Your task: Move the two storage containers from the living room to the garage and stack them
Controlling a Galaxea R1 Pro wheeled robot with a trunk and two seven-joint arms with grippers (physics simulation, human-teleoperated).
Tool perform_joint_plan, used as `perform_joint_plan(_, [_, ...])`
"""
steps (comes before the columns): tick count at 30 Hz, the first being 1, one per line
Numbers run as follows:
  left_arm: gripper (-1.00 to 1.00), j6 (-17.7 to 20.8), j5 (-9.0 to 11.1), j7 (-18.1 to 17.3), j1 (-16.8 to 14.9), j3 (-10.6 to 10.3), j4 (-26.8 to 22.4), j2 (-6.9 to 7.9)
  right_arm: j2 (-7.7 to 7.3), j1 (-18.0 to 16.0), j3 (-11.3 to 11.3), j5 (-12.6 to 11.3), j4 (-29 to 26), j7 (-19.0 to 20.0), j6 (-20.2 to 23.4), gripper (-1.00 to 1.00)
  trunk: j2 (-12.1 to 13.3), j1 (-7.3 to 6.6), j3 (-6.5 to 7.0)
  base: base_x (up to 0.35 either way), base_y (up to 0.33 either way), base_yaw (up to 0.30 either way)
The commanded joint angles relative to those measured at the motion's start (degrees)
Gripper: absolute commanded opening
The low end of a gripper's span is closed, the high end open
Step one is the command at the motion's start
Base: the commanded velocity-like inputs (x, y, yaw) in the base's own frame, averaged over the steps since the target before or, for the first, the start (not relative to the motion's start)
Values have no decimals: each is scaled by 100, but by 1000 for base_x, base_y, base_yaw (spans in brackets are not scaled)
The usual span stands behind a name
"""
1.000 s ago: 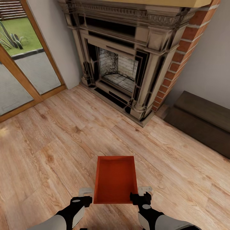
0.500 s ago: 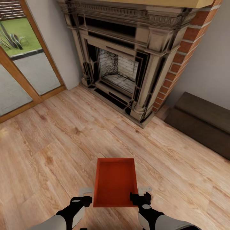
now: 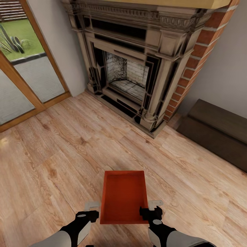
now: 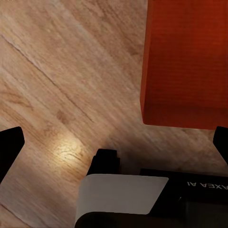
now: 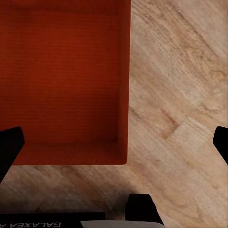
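Left hand (image 3: 92,209) and right hand (image 3: 151,207) flank the near end of the storage container (image 3: 124,196), jaws wide apart, gripping nothing. Container sits on the wood floor (image 3: 61,154) in front of the fireplace (image 3: 132,65). Judgement: close both hands evenly on the side walls before lifting. Wrist views show dark fingertips (image 4: 9,147) clear of the walls; head view can't confirm that.
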Motion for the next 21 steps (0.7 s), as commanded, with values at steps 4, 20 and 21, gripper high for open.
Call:
perform_joint_plan(4, [100,29,57,35,0,-50,-11,1,2,-3,47,-46,7,-17,-19,100,-3,0,-3,0,0,0])
perform_joint_plan(20, [100,29,80,34,0,-50,-11,1,2,-3,46,-46,7,-17,-19,100,-284,154,-129,0,0,0])
perform_joint_plan(21, [100,29,80,32,0,-50,-11,3,2,-3,48,-46,7,-17,-19,100,-324,176,-147,0,0,0])
